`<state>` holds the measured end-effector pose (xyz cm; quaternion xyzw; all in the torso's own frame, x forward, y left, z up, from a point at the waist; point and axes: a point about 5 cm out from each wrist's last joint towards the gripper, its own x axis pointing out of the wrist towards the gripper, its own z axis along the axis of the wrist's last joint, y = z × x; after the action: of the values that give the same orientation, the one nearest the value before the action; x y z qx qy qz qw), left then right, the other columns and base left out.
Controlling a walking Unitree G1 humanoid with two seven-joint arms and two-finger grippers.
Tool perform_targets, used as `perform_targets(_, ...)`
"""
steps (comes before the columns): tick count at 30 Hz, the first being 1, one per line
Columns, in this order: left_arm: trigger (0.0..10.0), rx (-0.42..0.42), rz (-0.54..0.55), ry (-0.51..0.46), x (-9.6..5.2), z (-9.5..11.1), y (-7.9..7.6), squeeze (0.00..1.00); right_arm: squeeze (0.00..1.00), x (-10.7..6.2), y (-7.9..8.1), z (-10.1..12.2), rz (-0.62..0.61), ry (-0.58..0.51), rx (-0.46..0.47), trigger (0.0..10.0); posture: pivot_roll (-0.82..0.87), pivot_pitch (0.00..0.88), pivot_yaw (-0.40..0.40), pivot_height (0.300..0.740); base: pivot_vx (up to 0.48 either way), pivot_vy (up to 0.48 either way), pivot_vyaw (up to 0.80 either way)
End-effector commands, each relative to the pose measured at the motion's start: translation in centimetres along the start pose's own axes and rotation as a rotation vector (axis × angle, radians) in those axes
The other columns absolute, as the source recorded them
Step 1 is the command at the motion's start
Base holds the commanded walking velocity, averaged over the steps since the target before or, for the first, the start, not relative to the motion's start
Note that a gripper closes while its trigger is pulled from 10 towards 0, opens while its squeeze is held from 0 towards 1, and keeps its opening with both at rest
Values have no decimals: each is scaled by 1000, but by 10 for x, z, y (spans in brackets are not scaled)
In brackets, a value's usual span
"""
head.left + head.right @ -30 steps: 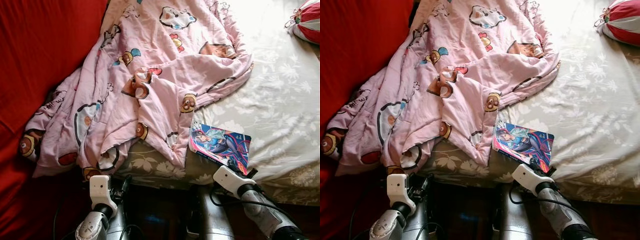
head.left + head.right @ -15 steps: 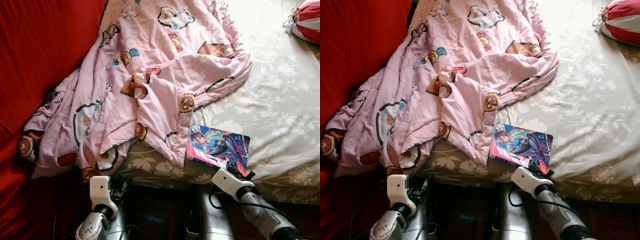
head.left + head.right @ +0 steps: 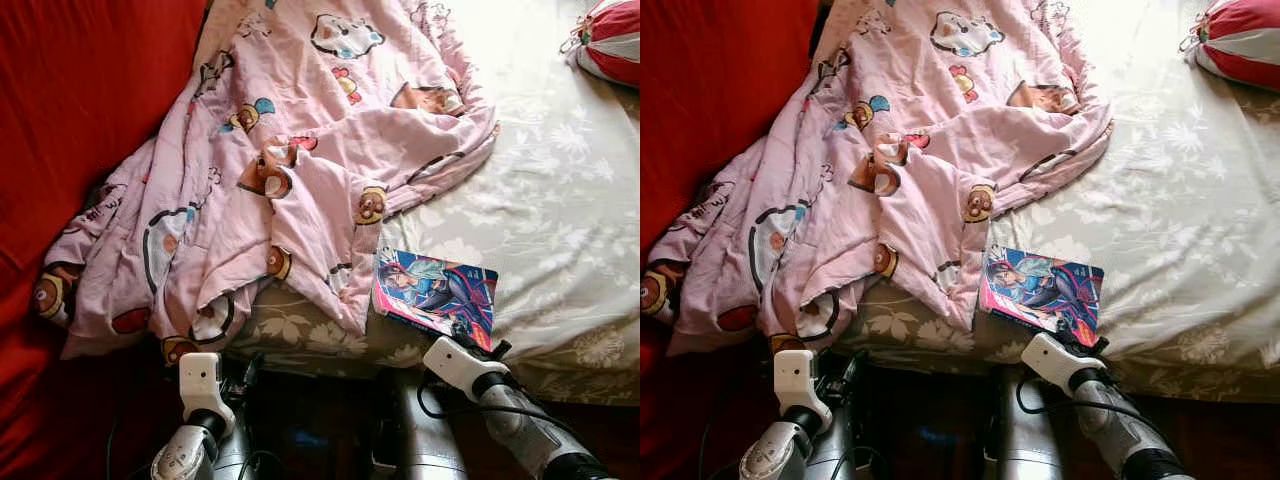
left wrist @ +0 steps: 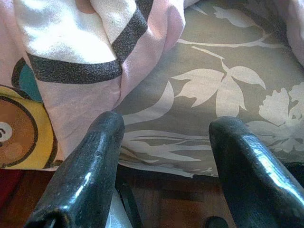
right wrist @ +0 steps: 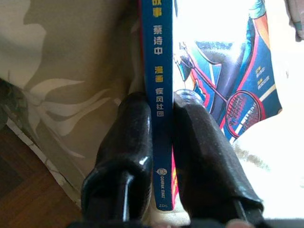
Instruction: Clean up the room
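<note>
Glossy blue-spined comic book (image 3: 436, 292) at the near edge of the bed's beige floral sheet (image 3: 560, 210), right gripper (image 5: 164, 142) clamped on its spine, rumpled pink cartoon-print blanket (image 3: 290, 160) just beside it, spreading to the bed's left edge by the red wall (image 3: 80, 110), red-and-white striped cushion (image 3: 612, 40) at the far right corner, left gripper (image 4: 164, 156) spread, holding nothing, by the blanket's hanging hem.

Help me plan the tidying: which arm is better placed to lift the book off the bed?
Right. The right gripper already has its fingers clamped on the book at the bed edge; the left gripper is open near the blanket.
</note>
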<state>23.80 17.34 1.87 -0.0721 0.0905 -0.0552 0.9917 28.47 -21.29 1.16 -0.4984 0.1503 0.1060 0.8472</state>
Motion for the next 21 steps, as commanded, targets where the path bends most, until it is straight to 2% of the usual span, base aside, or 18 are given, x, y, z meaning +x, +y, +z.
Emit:
perform_targets(1, 10000, -11, 22, 41, -8, -11, 3, 0, 0, -7, 12, -10, 50, 40, 21, 0, 42, 287, -60, 583, 0, 0, 0)
perform_targets(6, 10000, -11, 23, 39, -8, -11, 4, 0, 0, -11, 13, -8, 37, 31, 87, 0, 45, 284, -61, 583, 0, 0, 0)
perform_targets(7, 10000, -10, 23, 40, -8, -11, 4, 0, 0, -14, 8, -7, -1, 24, 179, 0, 39, 284, -62, 583, 0, 0, 0)
perform_targets(8, 10000, -10, 23, 40, -8, -11, 4, 0, 0, -14, 8, -7, -1, 24, 179, 0, 39, 284, -62, 583, 0, 0, 0)
perform_targets(9, 10000, -9, 23, 41, -8, -11, 4, 0, 0, -16, 5, -7, -18, 28, 240, 0, 34, 281, -62, 583, 0, 0, 0)
perform_targets(11, 10000, -9, 22, 41, -8, -11, 4, 0, 0, -17, 3, -7, -26, 33, 290, 0, 34, 279, -62, 583, 0, 0, 0)
perform_targets(16, 10000, -11, 21, 39, -6, -11, 4, 0, 0, -19, 1, -4, -52, 42, 491, 0, 36, 271, -62, 583, 0, 0, 0)
perform_targets(19, 10000, -12, 21, 38, -6, -11, 4, 0, 0, -20, -12, 5, -134, -16, 643, 0, 35, 263, -60, 583, 0, 0, 0)
perform_targets(20, 10000, -11, 22, 38, -5, -11, 4, 0, 0, -21, -25, 13, -211, -69, 766, 0, 32, 257, -60, 583, 0, 0, 0)
perform_targets(21, 10000, -11, 22, 39, -5, -11, 4, 0, 0, -21, -28, 16, -232, -87, 807, 0, 32, 254, -59, 583, 0, 0, 0)
